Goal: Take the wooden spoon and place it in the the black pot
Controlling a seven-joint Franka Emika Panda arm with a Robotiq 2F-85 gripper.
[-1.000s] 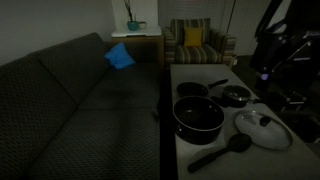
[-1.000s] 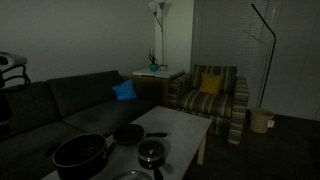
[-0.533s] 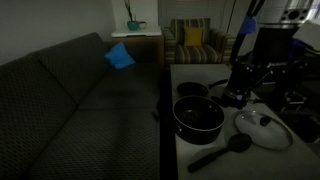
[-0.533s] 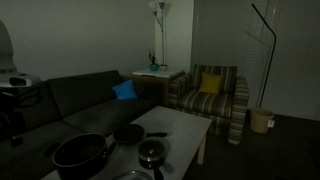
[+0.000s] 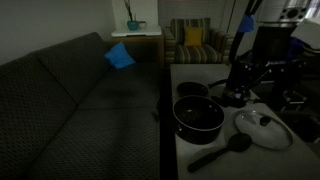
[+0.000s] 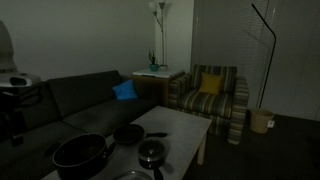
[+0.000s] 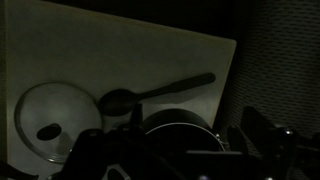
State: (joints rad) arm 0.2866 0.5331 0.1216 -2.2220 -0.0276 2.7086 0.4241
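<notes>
Near the desk's point(image 5: 180, 150) front edge, in an exterior view, the spoon point(image 5: 215, 154) lies untouched beside the pot point(image 5: 198, 116). The arm has swung in above the pans, and its gripper point(image 5: 238, 94) is too dark to judge. In an exterior view the pot point(image 6: 80, 153) sits at a desk corner. In the wrist view the spoon point(image 7: 160, 92) lies beyond the pot point(image 7: 178, 125), so descent probably comes next.

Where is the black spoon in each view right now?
Exterior view: the black spoon lies near the table's bottom edge, below the black pot.
Exterior view: not in it; the black pot sits bottom left.
Wrist view: spoon lies diagonally at centre, above the pot.
Shared landmark: the black pot.
</notes>
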